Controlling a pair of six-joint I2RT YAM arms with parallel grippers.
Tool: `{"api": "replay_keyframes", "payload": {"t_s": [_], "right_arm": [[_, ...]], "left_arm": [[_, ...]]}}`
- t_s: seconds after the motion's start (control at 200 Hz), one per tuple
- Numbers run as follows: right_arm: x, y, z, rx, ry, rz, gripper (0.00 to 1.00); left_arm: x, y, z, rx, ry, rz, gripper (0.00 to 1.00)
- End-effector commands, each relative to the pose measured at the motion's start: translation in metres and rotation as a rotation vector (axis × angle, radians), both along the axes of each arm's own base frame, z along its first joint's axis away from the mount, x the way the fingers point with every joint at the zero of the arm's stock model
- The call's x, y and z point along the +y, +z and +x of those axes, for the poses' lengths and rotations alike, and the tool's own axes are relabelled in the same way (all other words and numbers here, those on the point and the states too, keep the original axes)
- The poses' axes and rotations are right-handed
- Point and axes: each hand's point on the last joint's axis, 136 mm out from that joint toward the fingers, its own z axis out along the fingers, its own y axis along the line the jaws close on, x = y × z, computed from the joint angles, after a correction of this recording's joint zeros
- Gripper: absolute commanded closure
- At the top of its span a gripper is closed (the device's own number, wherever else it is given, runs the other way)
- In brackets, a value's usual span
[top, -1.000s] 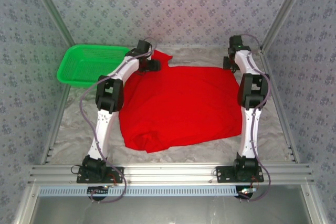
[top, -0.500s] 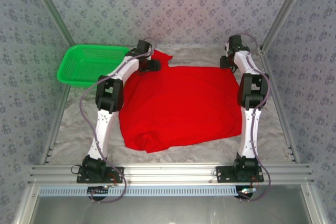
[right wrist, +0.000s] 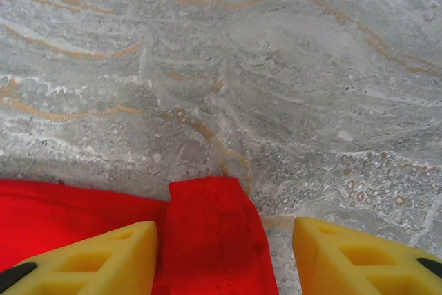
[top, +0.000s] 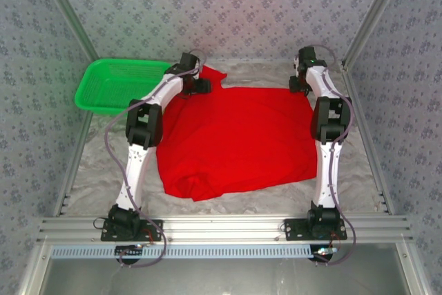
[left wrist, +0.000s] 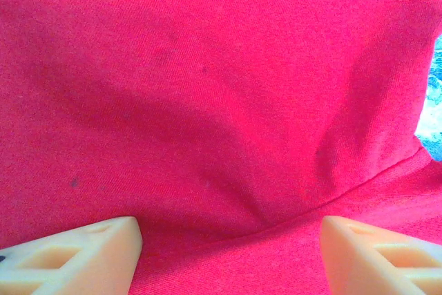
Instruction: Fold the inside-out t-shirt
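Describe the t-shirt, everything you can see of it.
The t-shirt is bright red soft cloth, spread mostly flat on the grey marbled table between the two arms, plain side up, no print or tag visible. Its near left edge is rumpled; a sleeve sticks out at the far left. Shallow creases and a stitched seam show up close. The left gripper stands open over the cloth; the right gripper is open astride a stitched far right corner. Contact can't be judged.

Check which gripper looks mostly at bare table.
The right gripper: bare table ahead, with a t-shirt hem between its open jaws. The left gripper faces red cloth almost throughout.
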Motion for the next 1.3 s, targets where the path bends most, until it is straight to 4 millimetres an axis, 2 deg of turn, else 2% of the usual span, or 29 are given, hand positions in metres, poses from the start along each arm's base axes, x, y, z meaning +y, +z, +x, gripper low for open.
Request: {"api": "replay_keyframes", "payload": {"t_s": [0.0,0.085,0.17,0.29,0.435,0.46,0.57,0.794,0.919,1.079,1.294], "right_arm": [[-0.001,-0.021,-0.01,0.076,0.02,0.0,0.44],[-0.005,-0.022,-0.01,0.083,0.005,0.006,0.49],[-0.016,-0.021,-0.01,0.098,-0.01,-0.053,0.6],[-0.031,-0.022,-0.011,0.118,-0.062,-0.101,0.66],[-0.061,-0.013,-0.012,0.101,-0.155,-0.177,0.71],[-0.065,-0.012,-0.012,0.098,-0.166,-0.183,0.72],[-0.083,-0.012,-0.014,0.096,-0.202,-0.2,0.74],[-0.092,-0.008,-0.006,0.065,-0.214,-0.19,0.88],[-0.096,0.0,0.0,0.023,-0.257,-0.148,0.87],[-0.096,0.008,0.005,-0.037,-0.353,0.041,0.83],[-0.119,0.016,0.01,-0.115,-0.505,0.14,0.78]], "left_arm": [[0.013,-0.04,-0.014,0.112,0.018,0.033,0.3],[0.013,-0.04,-0.014,0.112,0.018,0.032,0.3],[0.014,-0.041,-0.015,0.117,0.022,0.033,0.3],[0.016,-0.043,-0.016,0.126,0.032,0.033,0.3],[0.019,-0.045,-0.013,0.13,0.046,0.028,0.3],[0.021,-0.048,-0.018,0.155,0.048,0.036,0.3],[0.024,-0.051,-0.019,0.172,0.057,0.029,0.3],[0.024,-0.052,-0.019,0.178,0.058,0.021,0.3],[0.025,-0.052,-0.018,0.18,0.062,0.02,0.3],[0.026,-0.054,-0.02,0.19,0.062,0.02,0.3],[0.027,-0.054,-0.019,0.192,0.065,0.015,0.3]]}}
